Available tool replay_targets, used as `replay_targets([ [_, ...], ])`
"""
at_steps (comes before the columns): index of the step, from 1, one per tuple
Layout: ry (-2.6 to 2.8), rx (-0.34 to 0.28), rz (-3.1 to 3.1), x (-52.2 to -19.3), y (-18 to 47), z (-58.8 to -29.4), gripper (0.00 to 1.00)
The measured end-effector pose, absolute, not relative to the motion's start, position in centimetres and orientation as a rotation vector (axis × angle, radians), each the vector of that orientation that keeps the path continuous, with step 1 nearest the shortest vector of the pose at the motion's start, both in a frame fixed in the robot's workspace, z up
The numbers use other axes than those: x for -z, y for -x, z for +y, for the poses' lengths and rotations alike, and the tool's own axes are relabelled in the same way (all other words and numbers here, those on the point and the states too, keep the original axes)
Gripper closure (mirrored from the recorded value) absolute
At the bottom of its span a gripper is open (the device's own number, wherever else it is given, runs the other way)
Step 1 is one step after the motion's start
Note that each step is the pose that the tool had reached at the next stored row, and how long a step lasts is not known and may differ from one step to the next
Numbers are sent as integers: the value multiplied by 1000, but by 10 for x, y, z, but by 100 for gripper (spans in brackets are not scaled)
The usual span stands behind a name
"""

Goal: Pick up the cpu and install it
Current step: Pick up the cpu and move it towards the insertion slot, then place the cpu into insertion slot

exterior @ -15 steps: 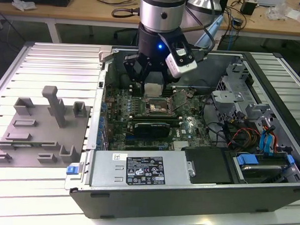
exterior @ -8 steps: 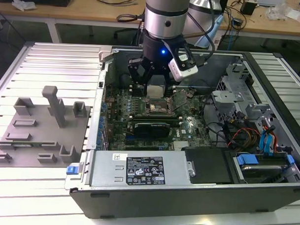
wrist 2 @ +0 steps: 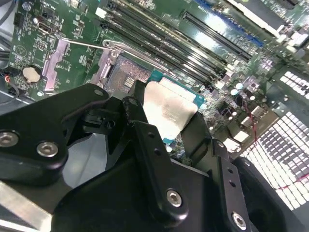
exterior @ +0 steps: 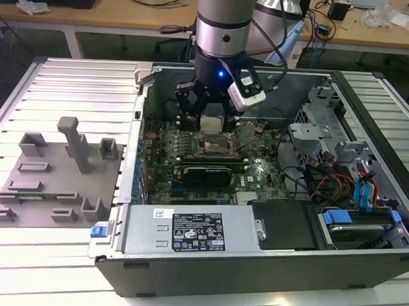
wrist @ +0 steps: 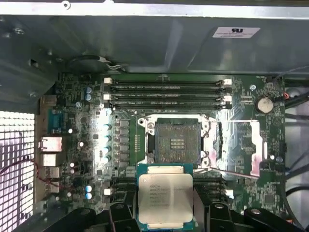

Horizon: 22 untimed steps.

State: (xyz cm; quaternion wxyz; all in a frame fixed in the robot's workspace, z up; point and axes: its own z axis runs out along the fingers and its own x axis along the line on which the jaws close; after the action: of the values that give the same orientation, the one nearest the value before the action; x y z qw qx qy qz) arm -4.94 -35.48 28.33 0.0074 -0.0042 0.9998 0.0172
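1. Gripper [exterior: 211,125] pinched on cpu [wrist: 165,195] by 2 opposite edges, metal top showing in both wrist views.
2. Cpu held inside computer case [exterior: 254,265], over motherboard [wrist: 91,145], near open socket [wrist: 175,141], not seated.

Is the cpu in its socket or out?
Out: the socket lies bare, and the fingers hold the cpu clear of it.
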Motion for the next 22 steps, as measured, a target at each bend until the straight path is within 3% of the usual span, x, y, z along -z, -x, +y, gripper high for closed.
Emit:
replay_targets([
  [22,61,-51,3115,-260,49,-344,45],
])
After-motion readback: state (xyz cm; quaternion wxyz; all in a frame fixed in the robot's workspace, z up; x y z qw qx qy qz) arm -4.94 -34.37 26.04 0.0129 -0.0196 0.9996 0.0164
